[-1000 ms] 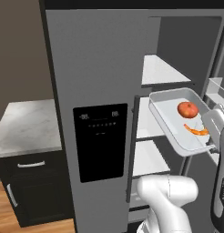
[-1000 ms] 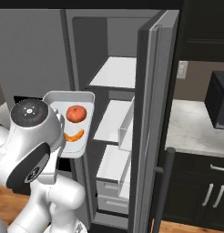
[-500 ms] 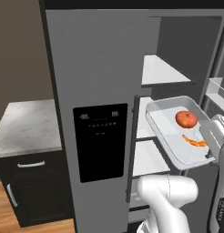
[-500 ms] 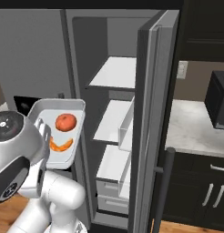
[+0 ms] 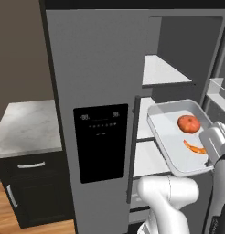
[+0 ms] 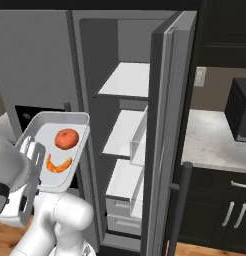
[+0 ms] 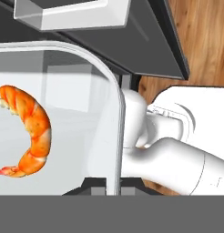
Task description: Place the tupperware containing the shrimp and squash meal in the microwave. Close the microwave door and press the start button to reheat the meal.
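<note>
Plainly translucent tupperware [image 5: 171,151], orange shrimp [image 7: 29,132]

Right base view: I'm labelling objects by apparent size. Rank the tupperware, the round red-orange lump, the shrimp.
1. tupperware
2. round red-orange lump
3. shrimp, thinner than the lump, though about as long.

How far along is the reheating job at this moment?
Done: the tupperware with the shrimp and round squash is out of the open refrigerator. In hand: the gripper pinches its rim. Left: carry it to the microwave, close up, press start.
</note>
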